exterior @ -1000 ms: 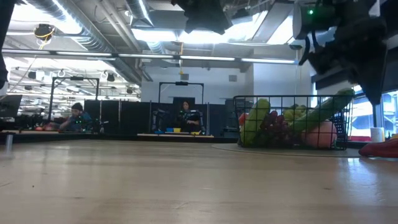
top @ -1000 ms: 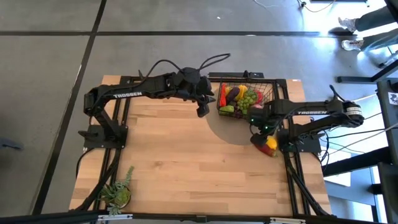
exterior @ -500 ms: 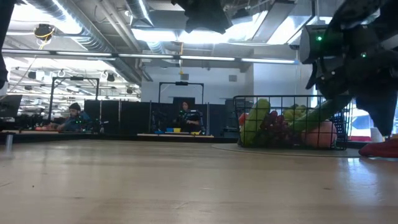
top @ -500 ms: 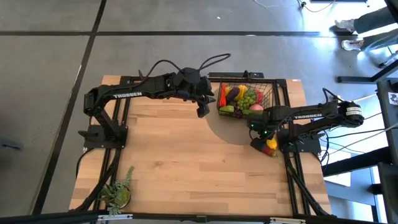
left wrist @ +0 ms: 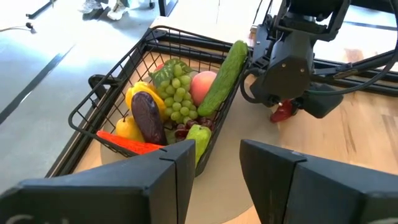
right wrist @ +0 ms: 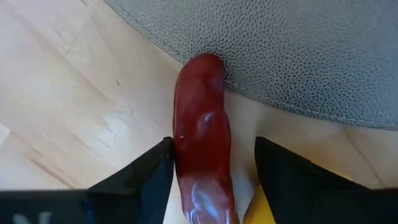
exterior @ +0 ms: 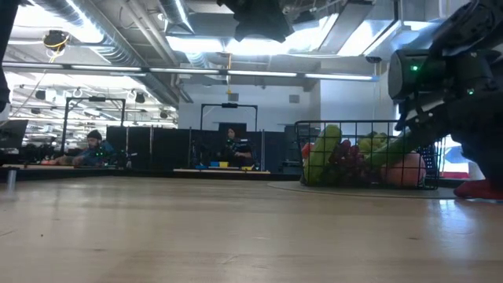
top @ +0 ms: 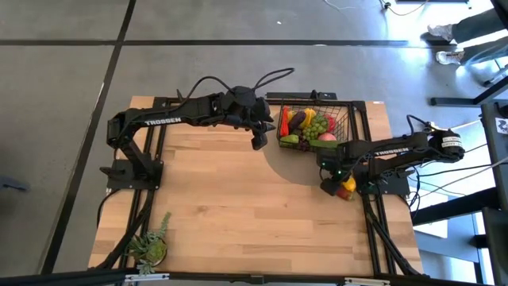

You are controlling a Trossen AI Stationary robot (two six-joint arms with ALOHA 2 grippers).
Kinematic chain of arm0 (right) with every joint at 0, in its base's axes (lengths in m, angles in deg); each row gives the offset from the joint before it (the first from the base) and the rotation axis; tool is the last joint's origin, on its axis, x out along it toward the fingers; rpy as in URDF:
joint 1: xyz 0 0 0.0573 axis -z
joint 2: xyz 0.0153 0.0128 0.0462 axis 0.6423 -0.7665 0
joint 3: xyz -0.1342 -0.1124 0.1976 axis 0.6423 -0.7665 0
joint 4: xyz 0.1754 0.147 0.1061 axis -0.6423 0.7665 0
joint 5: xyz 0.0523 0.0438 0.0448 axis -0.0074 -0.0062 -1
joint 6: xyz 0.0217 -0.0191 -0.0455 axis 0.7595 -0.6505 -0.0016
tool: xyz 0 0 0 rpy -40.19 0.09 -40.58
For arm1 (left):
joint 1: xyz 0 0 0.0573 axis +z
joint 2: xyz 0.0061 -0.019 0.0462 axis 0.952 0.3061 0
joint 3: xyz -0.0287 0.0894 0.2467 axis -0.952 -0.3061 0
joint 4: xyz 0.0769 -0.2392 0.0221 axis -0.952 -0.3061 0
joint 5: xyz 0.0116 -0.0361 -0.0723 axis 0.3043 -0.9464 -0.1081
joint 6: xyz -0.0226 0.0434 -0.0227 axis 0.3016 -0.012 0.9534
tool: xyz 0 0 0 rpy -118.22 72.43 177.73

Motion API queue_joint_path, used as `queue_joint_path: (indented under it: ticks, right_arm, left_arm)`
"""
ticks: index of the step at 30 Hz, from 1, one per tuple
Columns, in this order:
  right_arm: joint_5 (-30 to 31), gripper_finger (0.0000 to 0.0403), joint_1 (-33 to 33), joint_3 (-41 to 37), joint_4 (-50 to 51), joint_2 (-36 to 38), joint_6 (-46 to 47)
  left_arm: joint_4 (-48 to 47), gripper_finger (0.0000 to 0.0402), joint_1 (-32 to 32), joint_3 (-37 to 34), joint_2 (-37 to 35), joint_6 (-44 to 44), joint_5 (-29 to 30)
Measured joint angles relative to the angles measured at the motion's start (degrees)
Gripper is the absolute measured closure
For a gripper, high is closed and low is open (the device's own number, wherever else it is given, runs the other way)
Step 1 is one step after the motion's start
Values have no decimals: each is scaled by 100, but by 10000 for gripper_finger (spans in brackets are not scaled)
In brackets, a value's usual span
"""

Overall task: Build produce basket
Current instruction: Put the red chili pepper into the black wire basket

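Observation:
The black wire basket [top: 343,119] stands at the far right on a grey round mat [top: 282,163]. It holds an eggplant [left wrist: 147,114], green grapes [left wrist: 178,93], a peach [left wrist: 202,84], a cucumber [left wrist: 222,74] and more. A red pepper [right wrist: 199,130] and a yellow pepper [top: 346,187] lie on the table just near of the basket. My right gripper [right wrist: 212,148] is open and low over the red pepper, one finger on each side. My left gripper [left wrist: 217,155] is open and empty, raised left of the basket [top: 259,143]. My right gripper comes at the red pepper from above, its fingers lying along the pepper's long sides. One finger [right wrist: 158,171] stands right against the pepper's side [right wrist: 180,149]; I cannot tell whether it touches. The pepper lies on the table, its end at the mat's edge.
A leafy potted plant [top: 149,246] stands at the near left corner. The table's middle and left are bare wood [top: 214,199]. The right arm's base frame [top: 385,179] is close beside the peppers. People sit in the room behind [exterior: 233,145].
My right gripper has gone down and a little toward the table's near edge, onto the red pepper beside the basket. The peppers and the basket have stayed in place.

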Motion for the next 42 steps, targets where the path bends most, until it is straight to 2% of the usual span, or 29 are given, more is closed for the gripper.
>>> queue_joint_path:
  ticks: [5, 12, 13, 22, 34, 37, 42]
  right_arm:
    - [2, 240, 0, -86, -83, 0, 120]
    - [-31, 345, 0, -86, -267, 4, 318]
    - [-79, 351, 0, -76, -297, 4, 327]
    - [-186, 351, 0, 659, 22, 4, 316]
    - [-187, 354, -201, 2630, 1418, 4, 266]
    - [-9, 354, -245, 3263, 1898, 4, 266]
    - [668, 354, -220, 4177, 2505, 4, 264]
  left_arm:
    - [-1, 287, -1, 0, 0, -2, 0]
    - [-2, 287, -2, 0, 0, -4, 0]
    - [-2, 287, 0, 0, 0, -4, 0]
    - [-4, 287, -2, 0, 0, -7, 2]
    - [-7, 287, 0, 0, 2, -308, 20]
    - [-7, 287, -2, 0, 2, -308, 17]
    - [-8, 287, -2, 0, 2, -311, 17]
